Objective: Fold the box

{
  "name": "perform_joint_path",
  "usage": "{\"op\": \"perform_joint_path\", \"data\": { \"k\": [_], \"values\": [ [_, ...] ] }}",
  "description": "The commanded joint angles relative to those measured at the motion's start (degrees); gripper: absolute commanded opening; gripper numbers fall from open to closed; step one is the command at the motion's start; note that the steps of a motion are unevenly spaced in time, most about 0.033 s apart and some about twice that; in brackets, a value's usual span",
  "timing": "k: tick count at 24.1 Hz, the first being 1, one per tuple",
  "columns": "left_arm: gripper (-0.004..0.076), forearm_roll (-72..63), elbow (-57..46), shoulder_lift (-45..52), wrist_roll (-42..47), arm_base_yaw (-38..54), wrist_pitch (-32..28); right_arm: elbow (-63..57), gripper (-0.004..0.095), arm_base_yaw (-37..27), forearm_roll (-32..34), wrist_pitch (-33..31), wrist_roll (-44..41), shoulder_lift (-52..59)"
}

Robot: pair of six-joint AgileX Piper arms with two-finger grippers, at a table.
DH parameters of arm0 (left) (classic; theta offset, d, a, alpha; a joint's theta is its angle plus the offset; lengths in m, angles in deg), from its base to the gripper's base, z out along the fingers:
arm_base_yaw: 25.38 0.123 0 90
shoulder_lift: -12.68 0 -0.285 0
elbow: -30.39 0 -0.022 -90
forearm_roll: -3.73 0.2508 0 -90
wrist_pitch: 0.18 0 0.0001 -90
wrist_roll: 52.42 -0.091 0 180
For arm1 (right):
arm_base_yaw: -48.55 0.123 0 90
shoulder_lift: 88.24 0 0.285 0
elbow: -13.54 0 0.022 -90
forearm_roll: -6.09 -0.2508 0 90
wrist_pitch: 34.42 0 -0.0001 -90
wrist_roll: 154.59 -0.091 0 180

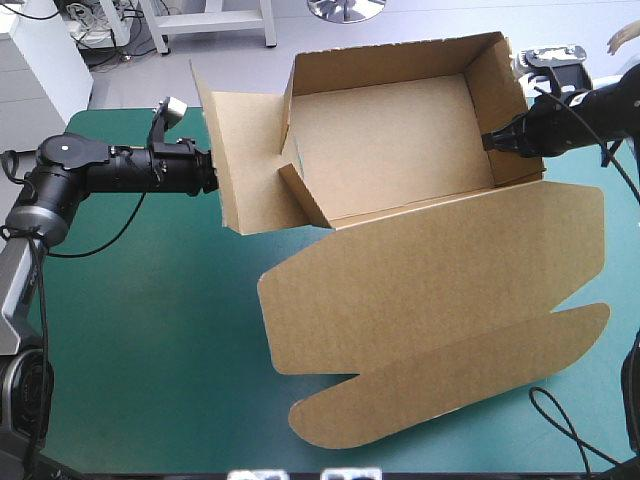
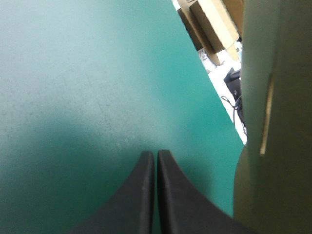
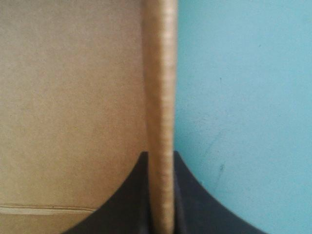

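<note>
The brown box (image 1: 400, 130) stands at the table's far side as an open tray. Its back and right walls are raised, and its lid (image 1: 430, 290) lies flat toward the near edge with a long tuck flap (image 1: 450, 375). The left side flap (image 1: 245, 160) stands up and leans outward, with a small inner tab (image 1: 300, 190) beside it. My left gripper (image 1: 212, 175) (image 2: 156, 155) is shut and empty just outside that flap (image 2: 273, 122), pointing along the table. My right gripper (image 1: 490, 140) (image 3: 160, 155) is shut on the box, with the right wall's edge (image 3: 160, 73) between its fingers.
Bare teal-green cover (image 1: 150, 330) stretches left of the lid, down to the near edge. The lid's right corner (image 1: 595, 210) reaches close to the table's right edge. Beyond the table's edge, the left wrist view shows stacked brown board (image 2: 209, 19).
</note>
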Motion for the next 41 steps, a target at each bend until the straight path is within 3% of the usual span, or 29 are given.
{"op": "perform_joint_path", "data": {
  "k": [1,6,13,17,22,23,25,33,37,41],
  "values": [
    [0.0006,-8.46,2.01,3.80,-0.42,-0.21,4.66,1.23,-0.0019,-0.28,-3.28,-0.53,-0.98,1.65],
    [0.0006,-12.68,2.01,4.77,-1.68,-0.30,4.66,1.23,-0.0017,0.45,-3.75,-0.42,-1.48,0.00],
    [0.0015,-14.94,2.51,4.92,-1.68,-2.39,4.66,1.23,-0.0017,6.12,1.76,5.68,-5.14,-1.69],
    [0.0118,-17.40,2.51,4.92,-2.61,-2.39,4.66,1.23,-0.0017,8.91,4.27,7.48,-6.67,-1.79],
    [0.0368,-15.44,2.51,4.92,-3.65,-2.46,4.66,1.23,-0.0017,9.43,4.27,8.46,-7.22,-1.79],
    [0.0457,-16.37,2.51,4.92,-3.61,-2.82,4.66,1.23,-0.0016,9.43,4.37,8.49,-7.45,-1.79],
    [0.0513,-16.87,2.51,4.92,-4.44,-4.29,4.58,1.23,-0.0016,9.43,4.39,8.83,-7.94,-1.79],
    [0.0513,-16.99,2.60,4.92,-4.04,-6.87,0.19,1.23,-0.0013,10.27,6.05,9.19,-9.69,-1.79],
    [0.0513,-9.26,6.76,4.92,-0.20,-6.87,-2.03,1.23,-0.0013,14.50,12.79,11.84,-14.13,-1.79],
    [0.0513,-0.79,11.43,4.92,5.63,-6.87,-3.69,1.23,-0.0013,16.74,13.09,14.19,-15.96,-1.79]
  ]
}}
